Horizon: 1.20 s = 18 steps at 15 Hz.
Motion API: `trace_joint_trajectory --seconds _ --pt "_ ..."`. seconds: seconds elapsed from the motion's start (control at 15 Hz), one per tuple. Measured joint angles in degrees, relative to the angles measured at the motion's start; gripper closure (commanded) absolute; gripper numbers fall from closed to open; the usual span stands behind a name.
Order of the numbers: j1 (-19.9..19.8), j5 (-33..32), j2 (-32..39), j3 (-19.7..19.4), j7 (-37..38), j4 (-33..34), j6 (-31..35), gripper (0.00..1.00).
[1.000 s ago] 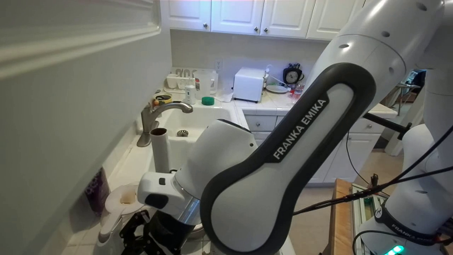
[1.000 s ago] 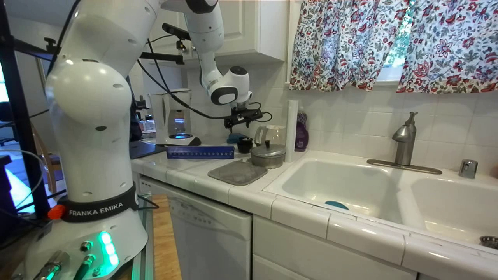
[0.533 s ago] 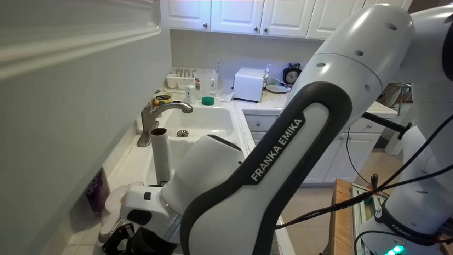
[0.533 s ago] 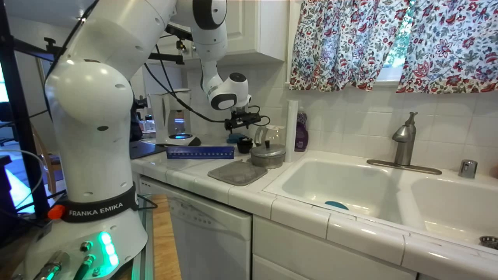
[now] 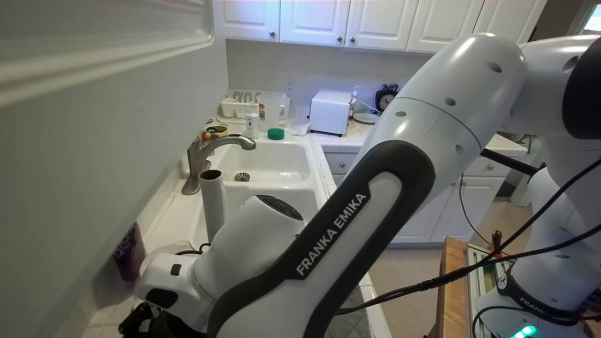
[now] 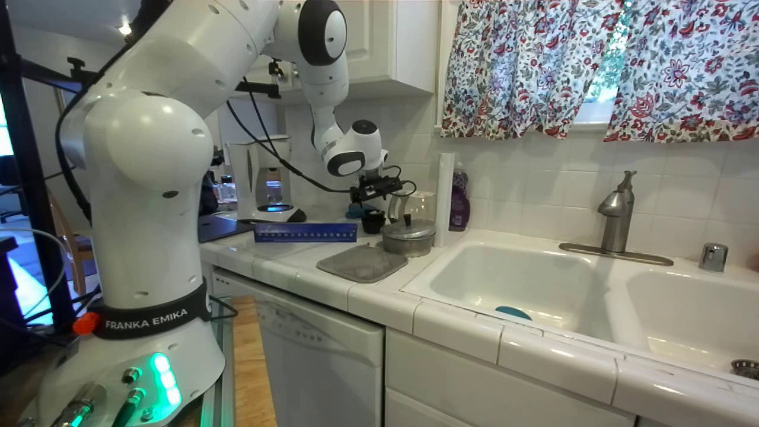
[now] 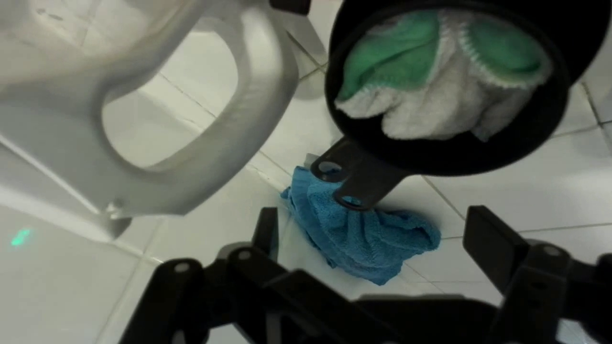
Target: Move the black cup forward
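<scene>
The black cup [image 7: 449,155] stands on the white tiled counter in the upper right of the wrist view, with a green and white cloth inside. Its two tabs with holes point toward my jaws. My gripper [image 7: 375,231] is open and empty, and the cup lies beyond the fingertips, apart from them. In an exterior view the cup [image 6: 373,222] sits beside the pot, with my gripper [image 6: 375,191] just above it. In an exterior view my gripper [image 5: 138,324] is partly cut off at the bottom edge, and the cup is hidden there.
A blue cloth [image 7: 363,243] lies under the cup's tabs. The white carafe handle [image 7: 258,105] is close on the left. A lidded pot [image 6: 409,240], a carafe [image 6: 421,204], an upright tube [image 6: 445,201], a blue holed bar [image 6: 305,232] and a coffee maker [image 6: 243,178] stand around.
The arm has come down and reached farther out. My gripper has lowered toward the cup, moving left and down in an exterior view. The cup has not visibly moved.
</scene>
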Motion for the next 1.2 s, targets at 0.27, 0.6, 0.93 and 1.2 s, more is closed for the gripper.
trace_joint_trajectory --seconds 0.27,0.6,0.93,1.2 --pt "2.5 -7.7 2.0 -3.2 8.2 2.7 0.0 0.38" --pt "2.4 -27.0 4.1 -4.8 27.1 4.4 0.0 0.68" --pt "2.1 -39.0 5.3 -5.9 39.0 5.7 -0.1 0.62" --pt "2.0 -45.3 5.6 -6.4 45.3 6.0 -0.5 0.54"
